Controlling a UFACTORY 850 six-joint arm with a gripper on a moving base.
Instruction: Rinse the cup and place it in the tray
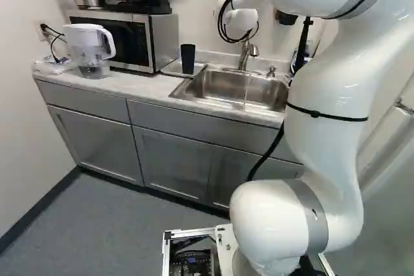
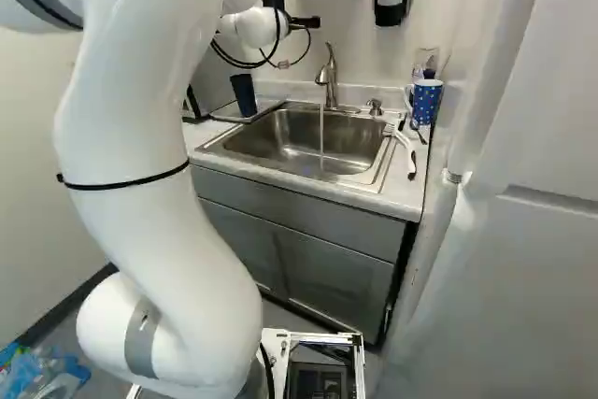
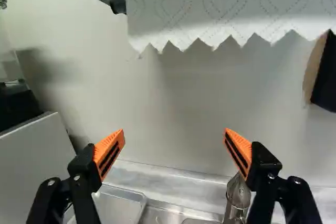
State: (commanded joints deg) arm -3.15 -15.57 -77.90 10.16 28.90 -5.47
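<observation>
Over the sink (image 2: 271, 137), up near its back edge: the gripper (image 3: 175, 132), with fingers spread wide and nothing between them. Beside the sink: a dark cup (image 1: 187, 59), tall and thin, seemingly on the tray (image 3: 123, 208). Rinsed or not? Cannot tell. Into the sink: running water (image 2: 321, 133) from the tap (image 2: 329, 78). Could tip the cup by pushing with just one finger. Could bump the tap by going down too far back over the sink. Could drop the cup from a weak, wet grip.
</observation>
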